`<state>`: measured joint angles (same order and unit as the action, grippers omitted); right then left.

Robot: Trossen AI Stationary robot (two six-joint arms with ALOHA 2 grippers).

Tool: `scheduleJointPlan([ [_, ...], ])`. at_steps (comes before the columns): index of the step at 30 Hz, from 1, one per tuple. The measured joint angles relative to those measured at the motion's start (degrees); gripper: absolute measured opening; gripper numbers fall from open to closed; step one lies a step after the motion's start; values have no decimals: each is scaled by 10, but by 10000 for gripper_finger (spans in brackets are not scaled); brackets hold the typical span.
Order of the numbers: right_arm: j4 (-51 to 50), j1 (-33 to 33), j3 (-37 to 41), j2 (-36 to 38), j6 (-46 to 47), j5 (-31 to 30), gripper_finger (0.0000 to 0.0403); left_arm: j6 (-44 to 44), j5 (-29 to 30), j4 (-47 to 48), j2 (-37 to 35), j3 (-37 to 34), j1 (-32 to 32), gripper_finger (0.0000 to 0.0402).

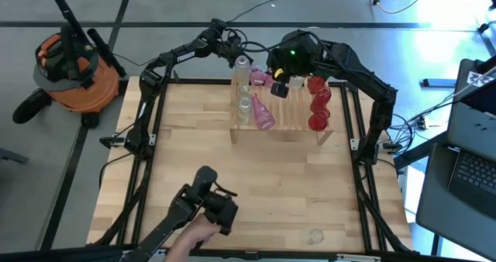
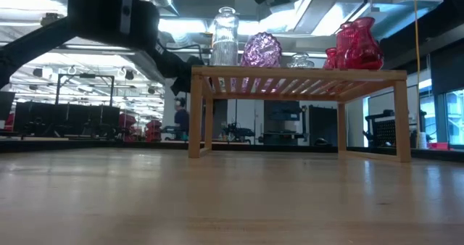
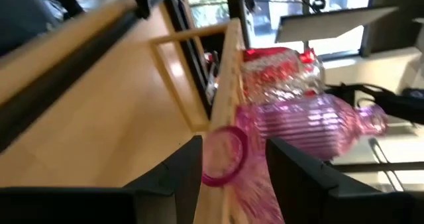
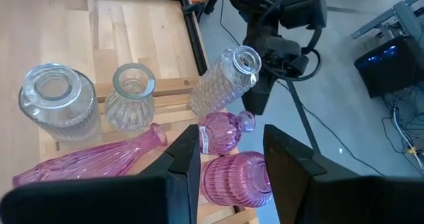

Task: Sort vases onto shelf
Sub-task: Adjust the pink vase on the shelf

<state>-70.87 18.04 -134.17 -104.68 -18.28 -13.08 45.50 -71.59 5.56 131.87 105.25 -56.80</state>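
Right wrist view: our right gripper point(image 4: 228, 159) hangs part open over the shelf point(image 1: 291, 130), small pink vase point(image 4: 220, 132) upright just past its fingers. Left gripper point(image 1: 232, 51) behind the shelf, grip unclear, so right's nearer.

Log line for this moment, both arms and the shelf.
left gripper: at shelf's far left, by clear bottle | right gripper: open over small pink vase | red vases: shelf's right
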Motion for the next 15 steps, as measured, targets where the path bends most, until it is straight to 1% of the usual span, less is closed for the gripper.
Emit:
scheduleJointPlan([
  [15, 0, 0, 0, 0, 0, -7, 117, -22, -60, 0, 0, 0, 6, 158],
])
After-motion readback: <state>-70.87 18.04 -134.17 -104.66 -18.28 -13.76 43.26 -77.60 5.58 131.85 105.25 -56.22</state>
